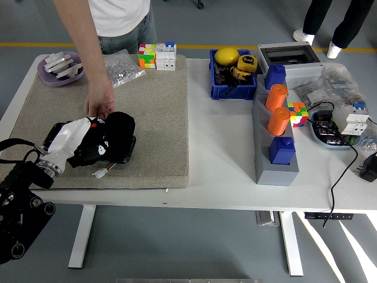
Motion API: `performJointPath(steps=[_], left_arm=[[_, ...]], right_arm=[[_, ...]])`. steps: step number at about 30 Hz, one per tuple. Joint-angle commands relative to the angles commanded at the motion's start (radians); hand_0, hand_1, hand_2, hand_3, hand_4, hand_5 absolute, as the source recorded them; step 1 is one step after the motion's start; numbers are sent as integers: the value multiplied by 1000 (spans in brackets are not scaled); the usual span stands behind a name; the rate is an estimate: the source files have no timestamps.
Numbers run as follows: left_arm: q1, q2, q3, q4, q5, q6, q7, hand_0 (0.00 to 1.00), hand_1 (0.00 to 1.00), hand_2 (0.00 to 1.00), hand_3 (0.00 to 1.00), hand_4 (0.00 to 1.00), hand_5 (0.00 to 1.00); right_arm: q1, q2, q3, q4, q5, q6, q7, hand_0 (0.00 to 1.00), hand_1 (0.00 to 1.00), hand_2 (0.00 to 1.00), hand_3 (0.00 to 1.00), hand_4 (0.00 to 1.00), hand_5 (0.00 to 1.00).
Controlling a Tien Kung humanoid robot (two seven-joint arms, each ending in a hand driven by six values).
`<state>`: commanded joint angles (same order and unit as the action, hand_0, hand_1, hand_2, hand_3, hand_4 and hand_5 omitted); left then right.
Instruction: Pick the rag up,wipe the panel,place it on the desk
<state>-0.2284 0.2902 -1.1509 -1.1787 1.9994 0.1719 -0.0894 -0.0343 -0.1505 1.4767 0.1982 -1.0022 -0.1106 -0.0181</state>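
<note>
White table (224,171) w/ beige mat (156,112), grey floor (194,247).

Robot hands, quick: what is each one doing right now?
Left hand: closed on the black rag, over the panel.
Right hand: not in view.

The beige mat (156,112) lies bare right of the black rag (115,137) out to its right edge, and the white table (221,153) is bare between that edge and the grey box (272,141). On the far side, a person's hand (100,106) hangs just beside the rag. Farther back, a purple tray (59,68), a bag of parts (122,66) and cube puzzles (157,55) line the mat's far edge.
</note>
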Motion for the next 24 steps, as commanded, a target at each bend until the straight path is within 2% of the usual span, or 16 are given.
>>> performJointPath(steps=[5, 11, 24], left_arm=[[-6, 1, 41, -48, 13, -4, 18, 281, 241, 536, 438, 2, 2], [-9, 1, 62, -69, 20, -4, 28, 281, 241, 534, 438, 2, 2], [9, 8, 7, -25, 22, 6, 21, 281, 240, 532, 437, 2, 2]], right_arm=[[0, 0, 3, 0, -3, 0, -1, 724, 657, 673, 619, 986, 524], [0, -1, 3, 0, -8, 1, -2, 724, 657, 673, 618, 986, 523], [-1, -2, 6, 0, -10, 1, -2, 724, 654, 673, 619, 988, 522]])
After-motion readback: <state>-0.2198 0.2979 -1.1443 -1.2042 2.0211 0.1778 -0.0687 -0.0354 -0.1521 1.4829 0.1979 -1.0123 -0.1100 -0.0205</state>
